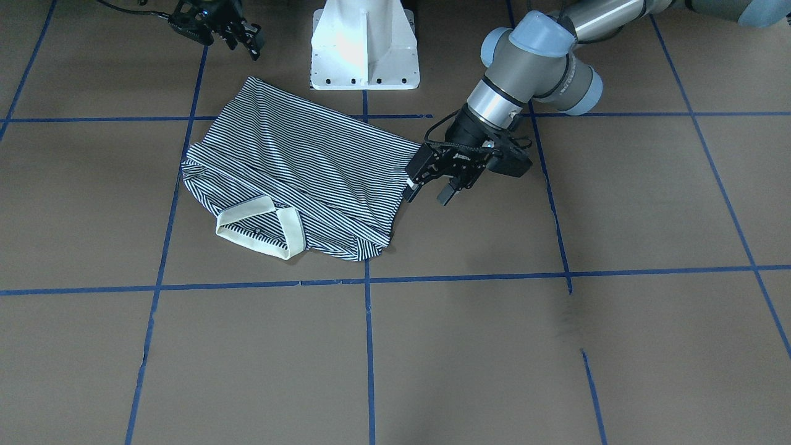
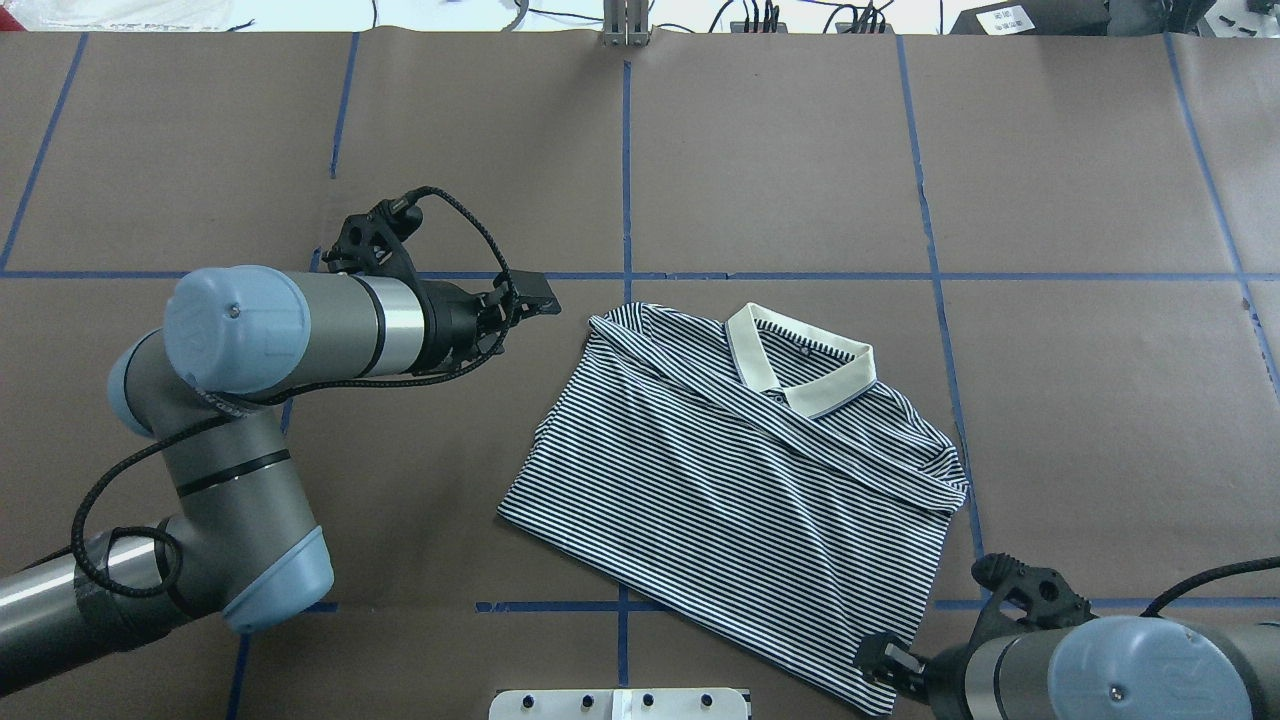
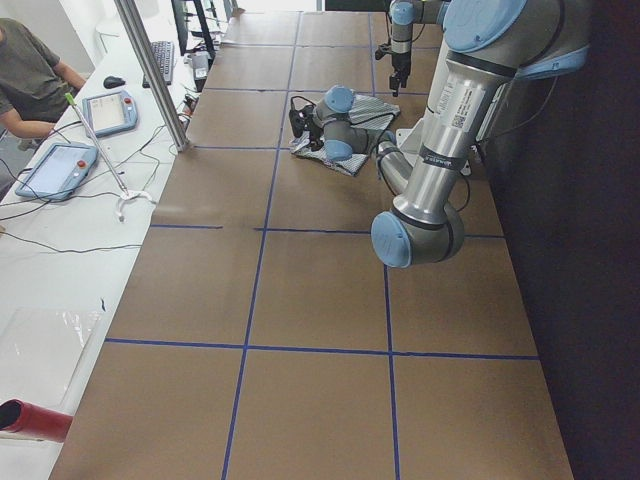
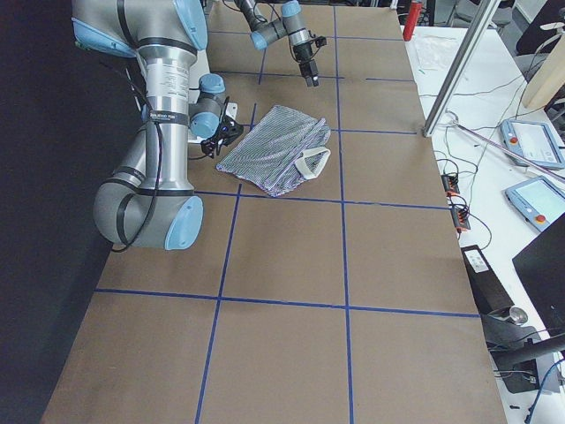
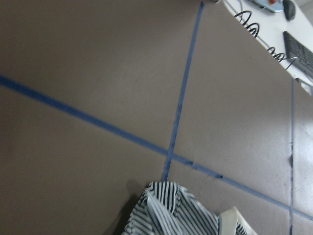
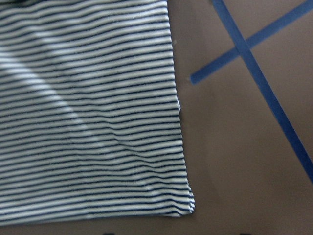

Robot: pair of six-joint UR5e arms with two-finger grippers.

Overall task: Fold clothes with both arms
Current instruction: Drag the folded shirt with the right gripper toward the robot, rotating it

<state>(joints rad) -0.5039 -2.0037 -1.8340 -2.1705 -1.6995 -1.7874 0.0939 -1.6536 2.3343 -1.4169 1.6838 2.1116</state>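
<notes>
The striped polo shirt lies folded on the brown table. Its cream collar is on the side away from the robot. My left gripper hangs open just beside the shirt's edge, holding nothing. The left wrist view shows a crumpled corner of the shirt below bare table. My right gripper hovers by the shirt's corner nearest the base; its fingers look apart and hold nothing. The right wrist view looks down on the striped hem corner.
The white pedestal base stands just behind the shirt. Blue tape lines grid the table. A side bench with tablets and a seated person lies beyond the table's far edge.
</notes>
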